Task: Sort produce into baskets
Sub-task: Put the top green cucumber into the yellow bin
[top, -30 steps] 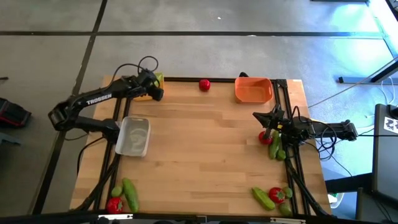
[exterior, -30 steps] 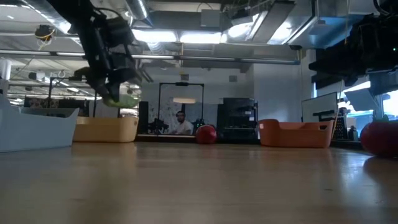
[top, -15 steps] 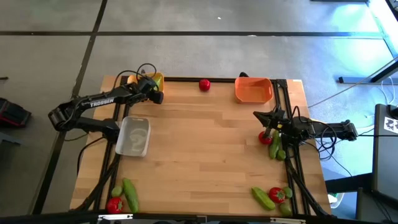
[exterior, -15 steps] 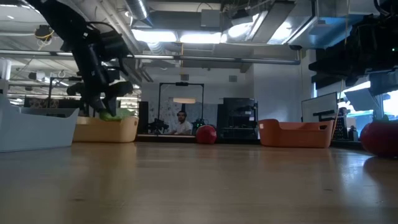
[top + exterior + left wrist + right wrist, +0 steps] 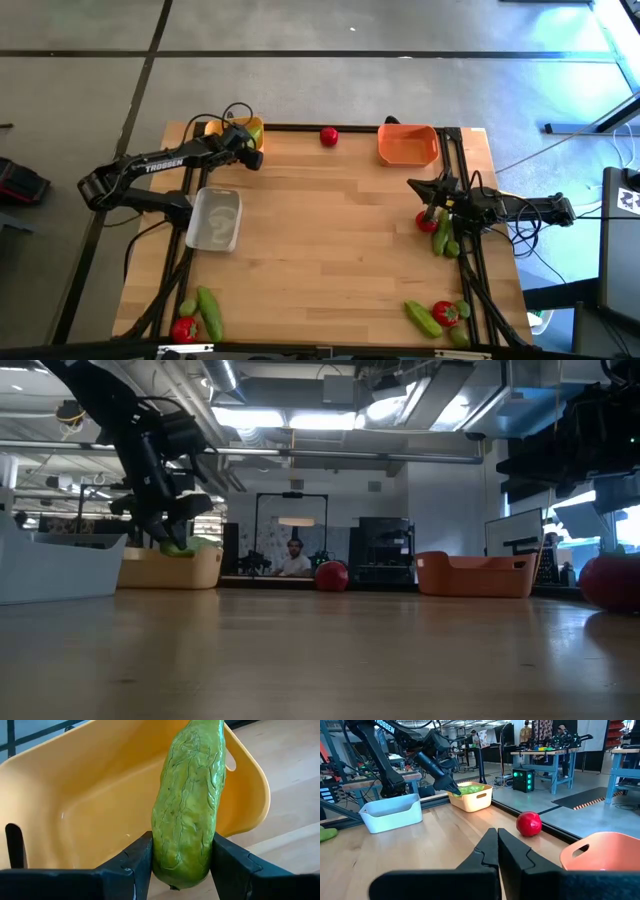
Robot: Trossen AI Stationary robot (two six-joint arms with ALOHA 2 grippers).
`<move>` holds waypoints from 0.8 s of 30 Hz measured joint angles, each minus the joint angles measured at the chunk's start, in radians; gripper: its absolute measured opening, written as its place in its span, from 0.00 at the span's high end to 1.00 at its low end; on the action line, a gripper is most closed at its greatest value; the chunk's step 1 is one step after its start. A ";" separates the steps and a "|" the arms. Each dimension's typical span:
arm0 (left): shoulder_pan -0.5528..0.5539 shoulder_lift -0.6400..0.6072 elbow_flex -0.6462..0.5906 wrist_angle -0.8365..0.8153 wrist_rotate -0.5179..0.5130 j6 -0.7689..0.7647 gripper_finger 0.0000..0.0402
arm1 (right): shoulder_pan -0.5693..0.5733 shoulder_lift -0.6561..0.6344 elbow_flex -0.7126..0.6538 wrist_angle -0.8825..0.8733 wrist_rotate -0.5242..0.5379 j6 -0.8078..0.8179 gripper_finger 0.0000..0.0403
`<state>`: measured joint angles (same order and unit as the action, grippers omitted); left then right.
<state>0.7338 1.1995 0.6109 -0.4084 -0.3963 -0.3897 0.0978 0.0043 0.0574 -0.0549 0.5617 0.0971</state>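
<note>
A wooden table stands on a grey tiled floor; the low view looks across it into a workshop with ceiling lights, where a person sits far behind.

Left gripper: positioned at the yellow basket at the table's far-left corner. Its jaws are clamped on 1 green cucumber, gripped at the lower end. The left wrist view shows the cucumber extending out over the basket's interior; the low view shows it at the basket's rim.

Right gripper: positioned near the table's right edge, jaws together with nothing between them, as the right wrist view shows. It sits just above a red tomato, with 2 green pieces just beside it.

Orange basket: at the far edge, right of centre. 1 red tomato lies on the table's far edge between the yellow and orange baskets.

White tray: on the left side, near the left arm's base.

Remaining produce: 1 cluster at the near-left corner and 1 cluster at the near-right corner, each containing red and green pieces.
</note>
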 joint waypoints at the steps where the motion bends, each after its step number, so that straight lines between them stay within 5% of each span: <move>1: 0.000 0.000 0.000 0.000 0.000 0.000 0.60 | 0.000 0.000 0.000 0.000 0.000 0.000 0.98; 9: 0.001 0.000 0.000 0.000 0.000 0.027 0.59 | 0.000 0.000 0.000 0.000 0.000 0.000 0.98; 24: 0.038 -0.002 0.037 -0.035 -0.001 0.076 0.41 | 0.000 0.000 0.000 0.005 -0.004 0.039 0.98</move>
<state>0.7716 1.1976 0.6484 -0.4432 -0.3969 -0.3139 0.0978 0.0044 0.0578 -0.0497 0.5575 0.1357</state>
